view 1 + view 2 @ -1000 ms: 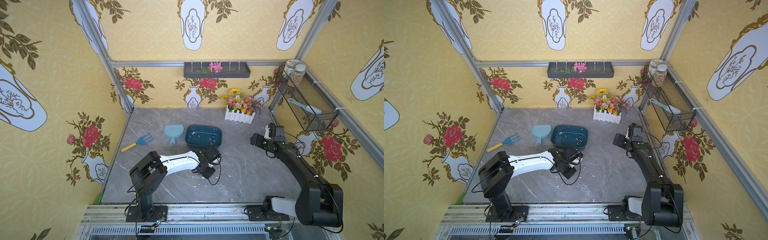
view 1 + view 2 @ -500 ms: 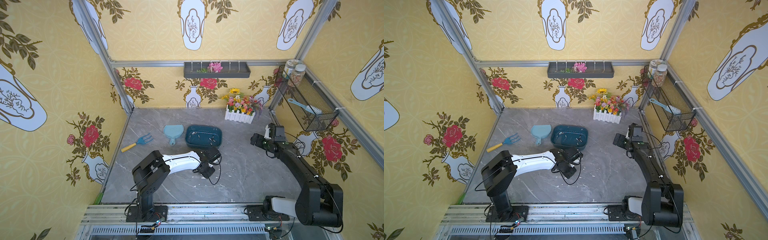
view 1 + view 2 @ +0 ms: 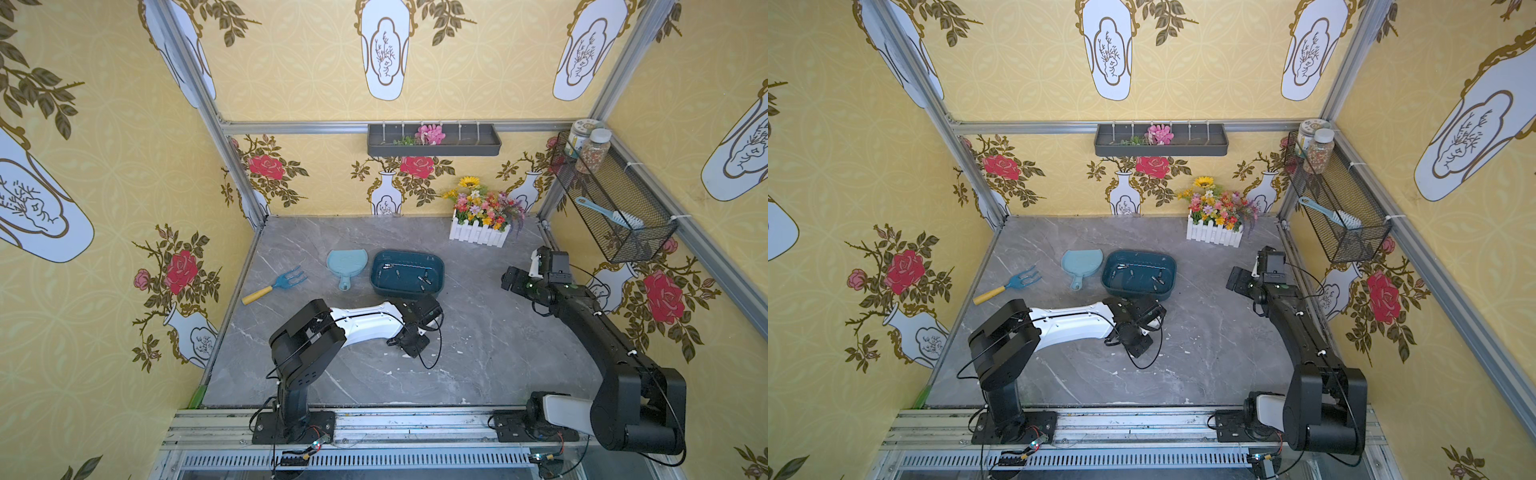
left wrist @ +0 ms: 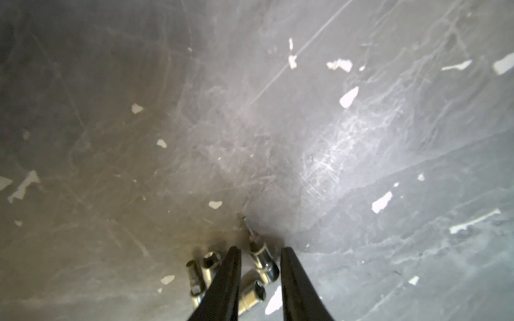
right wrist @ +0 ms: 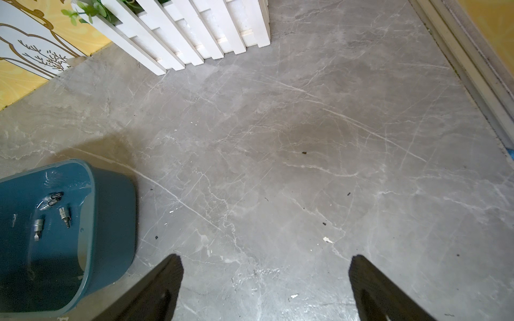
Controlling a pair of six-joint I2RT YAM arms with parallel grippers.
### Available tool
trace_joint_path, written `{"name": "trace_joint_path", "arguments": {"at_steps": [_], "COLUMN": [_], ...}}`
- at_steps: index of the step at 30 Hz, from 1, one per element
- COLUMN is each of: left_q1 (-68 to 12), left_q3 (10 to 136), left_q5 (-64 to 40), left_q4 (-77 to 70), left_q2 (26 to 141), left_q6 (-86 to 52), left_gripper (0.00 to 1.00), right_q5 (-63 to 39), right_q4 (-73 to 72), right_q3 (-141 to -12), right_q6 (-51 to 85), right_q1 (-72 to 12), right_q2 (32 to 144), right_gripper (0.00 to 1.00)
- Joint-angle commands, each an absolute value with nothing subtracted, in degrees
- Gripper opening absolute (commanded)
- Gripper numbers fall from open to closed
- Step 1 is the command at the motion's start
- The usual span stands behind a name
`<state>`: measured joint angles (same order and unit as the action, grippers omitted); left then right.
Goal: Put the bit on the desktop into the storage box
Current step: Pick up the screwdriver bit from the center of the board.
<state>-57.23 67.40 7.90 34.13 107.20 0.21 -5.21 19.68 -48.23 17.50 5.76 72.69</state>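
Top views: box (image 3: 390, 291) sits mid-frame on the desktop (image 3: 498, 353), left arm (image 3: 365, 324) bent low just below it.

Left wrist: left gripper (image 4: 260, 251) stands narrowly parted astride a bit (image 4: 262, 264) lying on the desktop, bottom centre; pinching or not, I cannot tell.

Right wrist: right gripper (image 5: 267, 259) gapes wide, empty; box, lower left, holds bits (image 5: 64, 215).
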Motion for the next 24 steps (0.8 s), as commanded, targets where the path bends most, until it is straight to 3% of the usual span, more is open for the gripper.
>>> {"name": "trace_joint_path", "arguments": {"at_steps": [1, 24], "left_q1": [-57.2, -57.0], "left_q3": [67.6, 68.6], "left_q5": [7.4, 6.9], "left_q4": [34.2, 32.5], "left_q2": [108.1, 108.0], "left_q6": [0.6, -0.2], "left_gripper": [0.29, 0.12], "right_q5": [-5.4, -5.4], "right_q4": [18.5, 18.5], "right_q3": [-48.2, -48.2], "right_q6": [16.9, 16.9], "right_q1": [5.8, 6.1], "right_q2": [72.7, 72.5], "right_gripper": [0.97, 0.97]}}
